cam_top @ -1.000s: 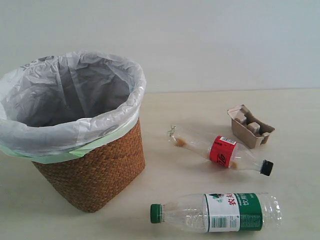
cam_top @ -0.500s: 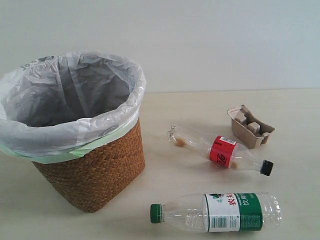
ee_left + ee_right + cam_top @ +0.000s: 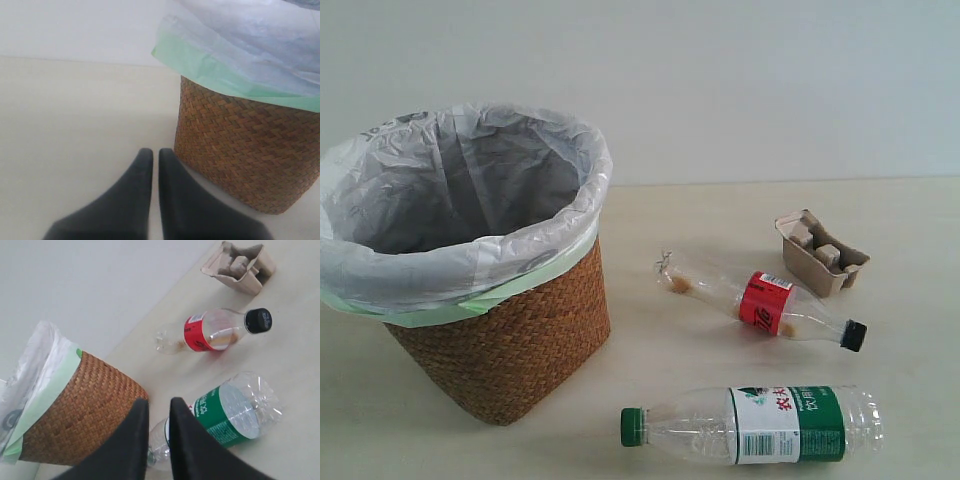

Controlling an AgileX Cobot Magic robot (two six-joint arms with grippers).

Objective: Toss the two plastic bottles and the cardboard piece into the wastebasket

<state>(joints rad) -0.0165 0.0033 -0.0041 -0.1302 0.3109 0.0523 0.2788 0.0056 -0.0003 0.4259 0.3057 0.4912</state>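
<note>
The wastebasket [image 3: 510, 350], wicker with a white liner, stands on the left of the table. The green-capped bottle [image 3: 760, 425] lies on its side at the front. Behind it lies the red-label bottle [image 3: 765, 303] with its black cap, and the cardboard piece [image 3: 823, 253] sits farther back right. Neither gripper shows in the exterior view. My left gripper [image 3: 151, 152] is shut and empty, beside the wastebasket [image 3: 240, 150]. My right gripper [image 3: 159, 402] hovers short of the green bottle [image 3: 225, 417], with a narrow gap between its fingers and nothing held. The red-label bottle [image 3: 210, 331] and the cardboard piece [image 3: 240, 266] lie beyond it.
A pale wall [image 3: 720, 80] closes off the back of the beige table [image 3: 700, 210]. The wastebasket's bag rim [image 3: 470, 270] overhangs its wicker side.
</note>
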